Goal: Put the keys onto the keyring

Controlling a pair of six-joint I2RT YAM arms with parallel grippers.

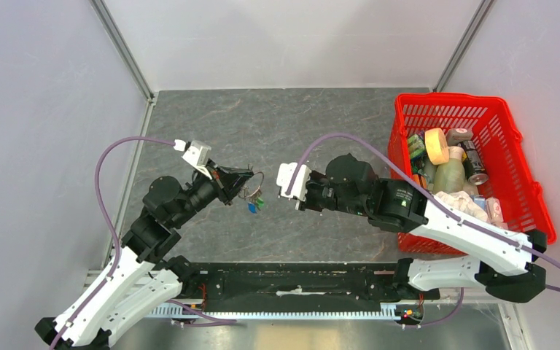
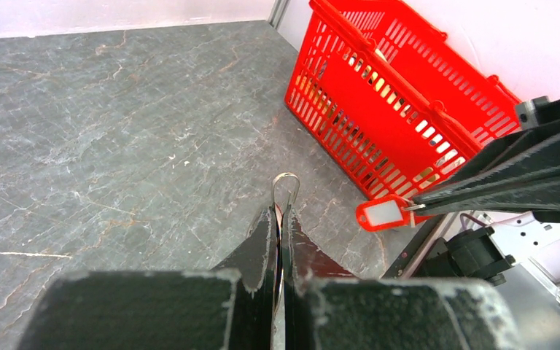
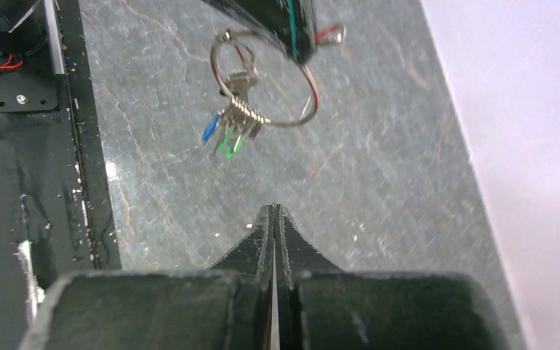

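Observation:
My left gripper [image 1: 240, 187] is shut on the thin silver keyring [image 3: 278, 124], holding it above the table; the ring's loop sticks out past its tips [image 2: 286, 177]. A blue key [image 3: 208, 130] and two green keys [image 3: 227, 143] hang from the ring on small metal loops [image 3: 242, 111]. My right gripper [image 3: 275, 208] is shut, just right of the ring. In the left wrist view its tips [image 2: 415, 205] pinch the metal end of the red key [image 2: 383, 214], whose red head points toward the ring. The red key is edge-on and barely visible in the right wrist view.
A red plastic basket [image 1: 512, 125] with several bottles, cans and packets stands at the right of the grey table [image 1: 262, 124]. A black rail [image 1: 292, 281] runs along the near edge. Pale walls enclose the left, back and right.

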